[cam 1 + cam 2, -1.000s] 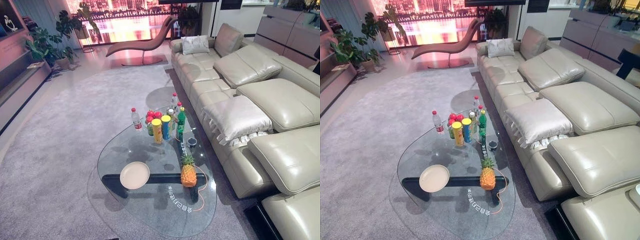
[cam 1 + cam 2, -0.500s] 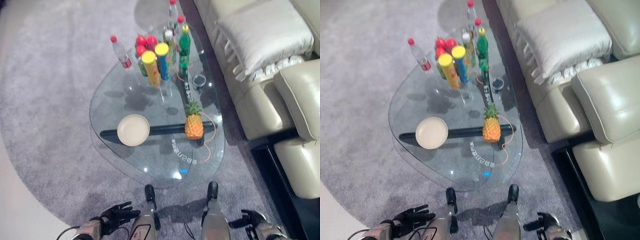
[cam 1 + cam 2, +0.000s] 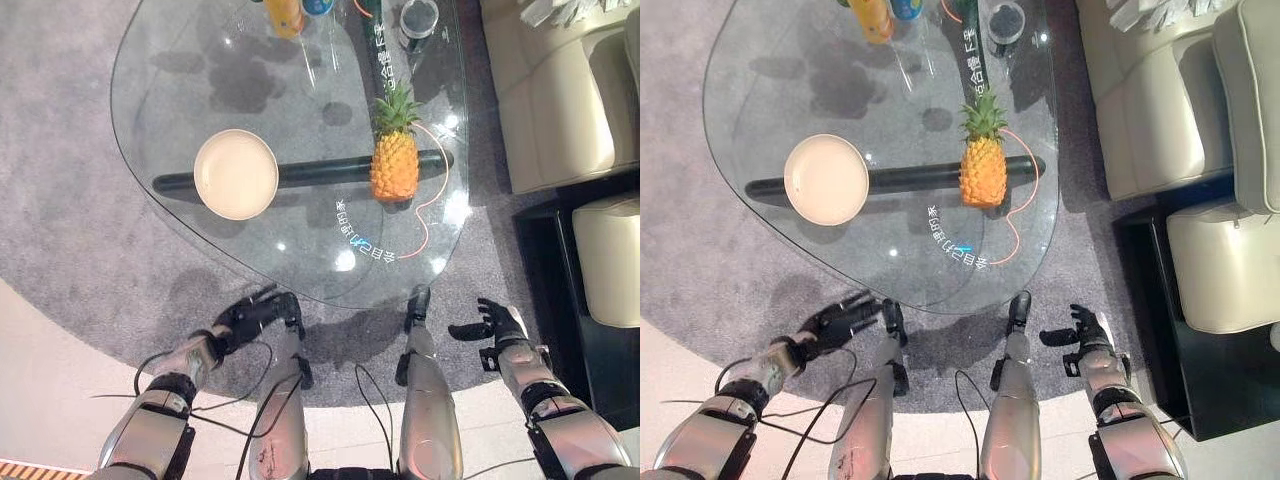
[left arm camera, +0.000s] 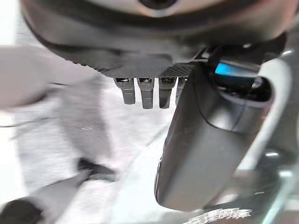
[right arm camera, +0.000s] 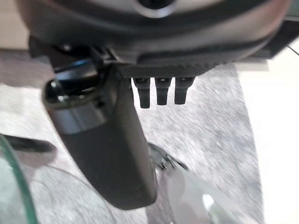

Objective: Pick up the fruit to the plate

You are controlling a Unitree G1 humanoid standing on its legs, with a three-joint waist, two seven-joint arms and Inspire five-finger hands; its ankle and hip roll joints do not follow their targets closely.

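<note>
Pineapple lying on its side on glass table, well beyond both relaxed, empty robot hands.

I see a glass table carrying a plate at nine o'clock, pineapple at three.

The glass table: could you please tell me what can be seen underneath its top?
Through the glass table a dark bar shows, running under the plate and the pineapple, with grey carpet below. The plate and pineapple hide the parts of the bar beneath them.
</note>
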